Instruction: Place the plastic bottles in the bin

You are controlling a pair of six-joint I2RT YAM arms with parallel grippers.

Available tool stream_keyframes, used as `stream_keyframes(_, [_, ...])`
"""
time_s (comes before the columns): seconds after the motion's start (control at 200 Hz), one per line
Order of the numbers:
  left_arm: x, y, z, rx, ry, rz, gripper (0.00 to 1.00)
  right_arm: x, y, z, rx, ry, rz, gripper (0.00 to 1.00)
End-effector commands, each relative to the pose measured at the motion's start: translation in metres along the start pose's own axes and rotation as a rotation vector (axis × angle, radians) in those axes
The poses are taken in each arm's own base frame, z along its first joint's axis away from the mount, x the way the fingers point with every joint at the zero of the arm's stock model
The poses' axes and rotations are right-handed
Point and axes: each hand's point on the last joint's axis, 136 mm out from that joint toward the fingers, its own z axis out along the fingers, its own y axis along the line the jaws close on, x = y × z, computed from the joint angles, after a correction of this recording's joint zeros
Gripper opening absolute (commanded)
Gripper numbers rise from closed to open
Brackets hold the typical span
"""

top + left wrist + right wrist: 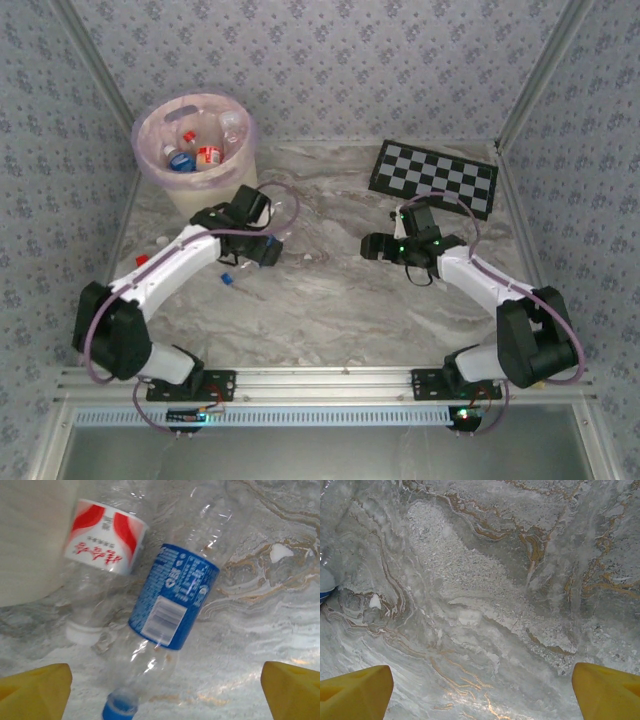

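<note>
Two plastic bottles lie on the marble under my left gripper (165, 700). One has a blue label and blue cap (172, 600); the other has a red label and white cap (105, 537) and rests by the bin's wall (27, 540). My yellow fingers (35, 690) stand wide apart, open, gripping nothing. The cream bin (150, 170) with its pink liner stands at the back left, holding several bottles (208, 155). My left gripper (270, 250) hovers just in front of it. My right gripper (368, 246) is open over bare marble (480, 605), nothing between its fingers.
A black-and-white checkerboard (433, 178) lies at the back right. A blue cap (228, 279) shows on the table beside the left arm. Something small, white and red (160, 241), sits by the left wall. Patterned walls enclose the table on three sides.
</note>
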Motion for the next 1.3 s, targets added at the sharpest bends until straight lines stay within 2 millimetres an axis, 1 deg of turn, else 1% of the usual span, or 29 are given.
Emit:
stream_keyframes(0.0, [-0.010,-0.011,0.027,0.007,0.004,0.023,1.00,0.003,0.004,-0.004,-0.007,0.005,0.005,0.94])
stream_keyframes(0.07, [-0.006,-0.017,0.043,0.010,0.032,0.038,1.00,0.004,0.004,-0.006,-0.003,0.006,-0.006,0.94])
stream_keyframes(0.155, [-0.003,-0.021,0.058,-0.010,0.055,0.062,1.00,0.006,0.002,-0.007,0.006,0.004,-0.010,0.95])
stream_keyframes(0.265, [-0.004,-0.023,0.069,-0.033,0.066,0.063,0.98,0.010,0.001,-0.006,0.002,0.015,-0.007,0.95])
stream_keyframes(0.35, [-0.008,-0.026,0.073,-0.063,0.060,0.052,0.90,0.014,0.002,-0.002,-0.007,0.026,-0.001,0.95])
stream_keyframes(0.445, [-0.006,-0.021,0.077,-0.125,0.071,0.050,0.76,0.015,0.004,0.000,-0.012,0.028,-0.003,0.95])
stream_keyframes(0.515, [-0.006,-0.020,0.079,-0.138,0.086,0.043,0.65,0.015,0.006,0.000,-0.015,0.026,-0.010,0.95])
stream_keyframes(0.605, [-0.008,-0.026,0.073,-0.142,0.074,0.057,0.57,0.015,0.006,0.001,-0.011,0.032,-0.016,0.95])
stream_keyframes(0.77, [-0.016,-0.035,0.055,-0.138,0.046,0.072,0.53,0.015,0.006,0.002,-0.012,0.033,-0.018,0.95])
stream_keyframes(0.825, [-0.022,-0.037,0.045,-0.134,0.031,0.065,0.52,0.015,0.006,0.002,-0.012,0.033,-0.019,0.95])
stream_keyframes(0.855, [-0.028,-0.037,0.039,-0.129,0.008,0.057,0.52,0.015,0.005,0.002,-0.009,0.031,-0.018,0.95])
stream_keyframes(0.88, [-0.027,-0.036,0.033,-0.129,0.017,0.055,0.51,0.015,0.005,0.002,-0.008,0.030,-0.019,0.95])
stream_keyframes(0.925, [-0.034,-0.036,0.019,-0.112,-0.005,0.024,0.51,0.014,0.004,0.001,-0.006,0.027,-0.020,0.95])
stream_keyframes(0.96, [-0.040,-0.041,0.007,-0.074,-0.028,-0.001,0.51,0.014,0.004,0.000,-0.005,0.027,-0.021,0.94])
stream_keyframes(1.0, [-0.050,-0.050,-0.011,-0.001,-0.064,-0.027,0.51,0.014,0.003,0.000,-0.003,0.025,-0.020,0.95])
stream_keyframes(1.075, [-0.076,-0.066,-0.054,0.146,-0.174,-0.067,0.51,0.014,0.003,0.000,-0.001,0.029,-0.020,0.94])
stream_keyframes(1.13, [-0.097,-0.070,-0.088,0.226,-0.275,-0.094,0.50,0.014,0.003,0.001,-0.001,0.033,-0.023,0.94])
stream_keyframes(1.179, [-0.114,-0.067,-0.119,0.281,-0.359,-0.133,0.47,0.013,0.003,0.002,-0.001,0.035,-0.024,0.94])
stream_keyframes(1.234, [-0.130,-0.053,-0.149,0.328,-0.440,-0.204,0.44,0.011,0.004,0.002,-0.004,0.034,-0.023,0.94])
stream_keyframes(1.299, [-0.144,-0.032,-0.179,0.395,-0.506,-0.306,0.40,0.010,0.006,0.002,-0.010,0.030,-0.023,0.94])
